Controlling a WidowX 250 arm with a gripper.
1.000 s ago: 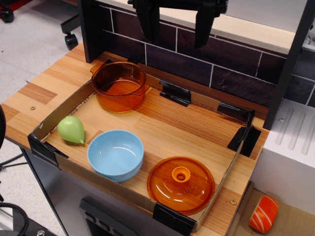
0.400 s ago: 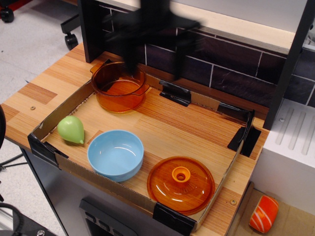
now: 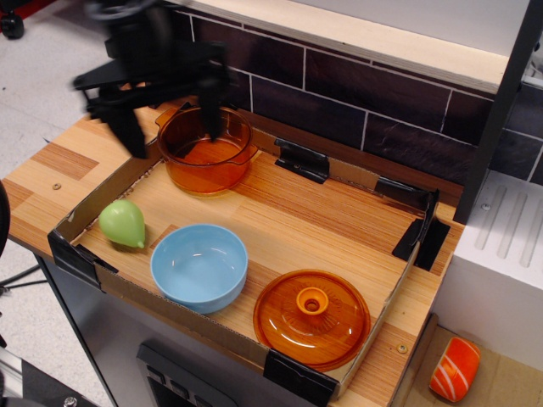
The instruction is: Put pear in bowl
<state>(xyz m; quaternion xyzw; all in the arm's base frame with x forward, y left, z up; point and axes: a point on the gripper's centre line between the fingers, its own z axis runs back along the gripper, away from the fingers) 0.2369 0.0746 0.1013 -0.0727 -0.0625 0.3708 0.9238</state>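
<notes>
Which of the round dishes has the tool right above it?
The transparent orange pot with handles at the back of the tray. The open tool hangs over its left rim, while the light-blue glossy bowl and flat orange lid sit nearer the front.

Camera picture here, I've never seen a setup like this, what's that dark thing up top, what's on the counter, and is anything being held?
This is one camera looking down from the front at a wooden counter with a low cardboard rim. The dark blurred shape at upper left is a robot arm's tool, two fingers spread apart, holding nothing. It hangs above an orange see-through pot. Nearer the front lie a small green pear, a light-blue bowl beside it, and a flat orange lid with a knob. The pear is outside the bowl, and the bowl looks empty.
</notes>
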